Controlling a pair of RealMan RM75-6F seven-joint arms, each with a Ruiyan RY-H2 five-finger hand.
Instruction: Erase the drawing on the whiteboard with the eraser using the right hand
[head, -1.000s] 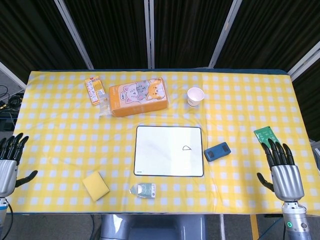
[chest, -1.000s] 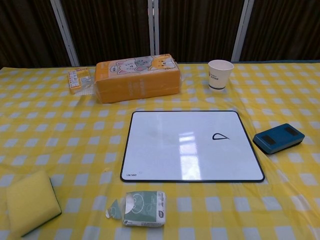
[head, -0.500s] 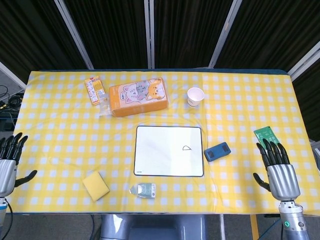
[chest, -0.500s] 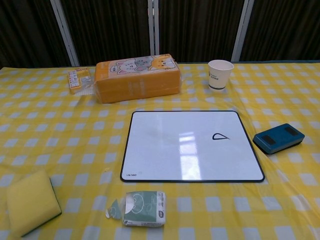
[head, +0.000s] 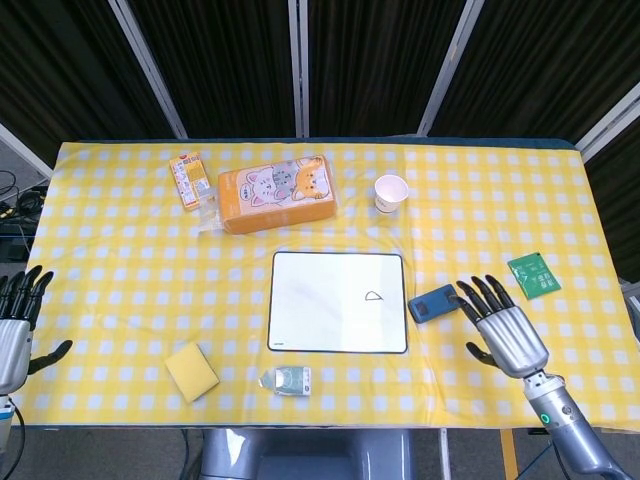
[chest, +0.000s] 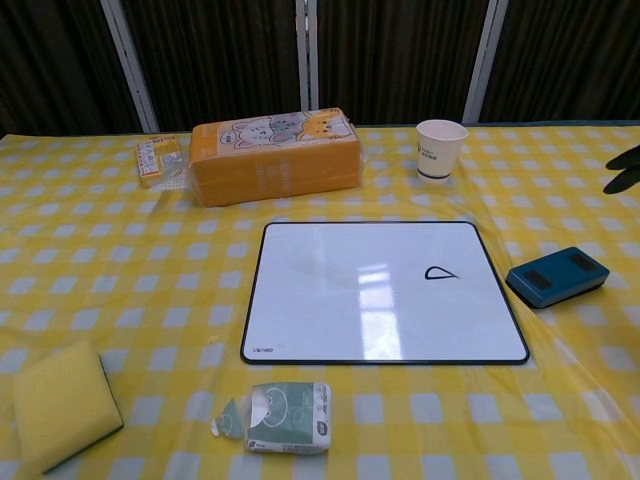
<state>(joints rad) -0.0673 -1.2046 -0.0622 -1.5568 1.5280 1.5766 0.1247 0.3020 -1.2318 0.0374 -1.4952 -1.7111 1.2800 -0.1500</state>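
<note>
The whiteboard (head: 338, 301) (chest: 380, 290) lies flat at the table's middle with a small black half-oval drawing (head: 374, 296) (chest: 440, 272) near its right side. The blue eraser (head: 433, 303) (chest: 557, 276) lies on the cloth just right of the board. My right hand (head: 502, 331) hovers open, fingers spread, a little right of the eraser and not touching it; only its dark fingertips (chest: 626, 170) show at the chest view's right edge. My left hand (head: 15, 325) is open at the table's left edge, far from the board.
An orange cat-print tissue pack (head: 276, 193), a snack box (head: 186, 180) and a paper cup (head: 391, 192) stand behind the board. A yellow sponge (head: 191, 371) and small tissue packet (head: 288, 379) lie in front. A green packet (head: 533, 274) lies far right.
My right hand has moved left and forward from the table's right edge toward the eraser, uncovering the green packet. The left hand has stayed practically still. Objects are unmoved.
</note>
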